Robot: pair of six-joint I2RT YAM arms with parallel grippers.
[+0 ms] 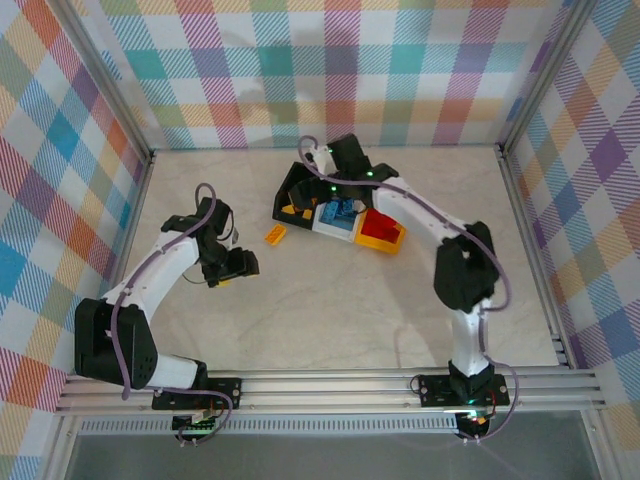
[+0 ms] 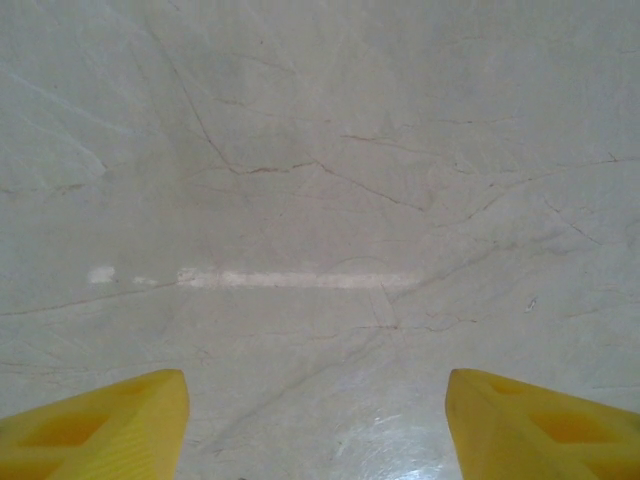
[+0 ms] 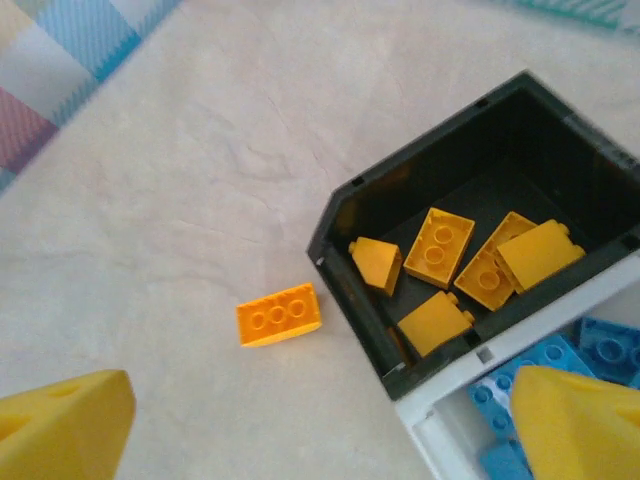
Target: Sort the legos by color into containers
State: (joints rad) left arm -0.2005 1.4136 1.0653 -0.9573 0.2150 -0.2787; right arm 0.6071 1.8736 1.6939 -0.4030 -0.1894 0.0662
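Observation:
One loose yellow lego (image 3: 279, 314) (image 1: 274, 235) lies studs-down on the table just left of the black container (image 3: 356, 316) (image 1: 288, 190), which holds several yellow legos (image 3: 438, 246). Against it stands the white container (image 3: 421, 411) (image 1: 322, 228) with light blue legos (image 3: 600, 350) (image 1: 340, 212). Beyond that is the yellow-orange container (image 1: 385, 240) with red legos (image 1: 380, 225). My right gripper (image 3: 320, 430) (image 1: 312, 197) hovers above the black container's edge, open wide and empty. Well to the left of the containers, my left gripper (image 2: 315, 425) (image 1: 235, 268) is open over bare table.
The pale marbled tabletop (image 1: 330, 310) is fenced by aluminium rails (image 1: 530, 250) and plaid walls. The three containers sit in a row near the back middle. The right arm's elbow (image 1: 465, 265) stands over the right half of the table.

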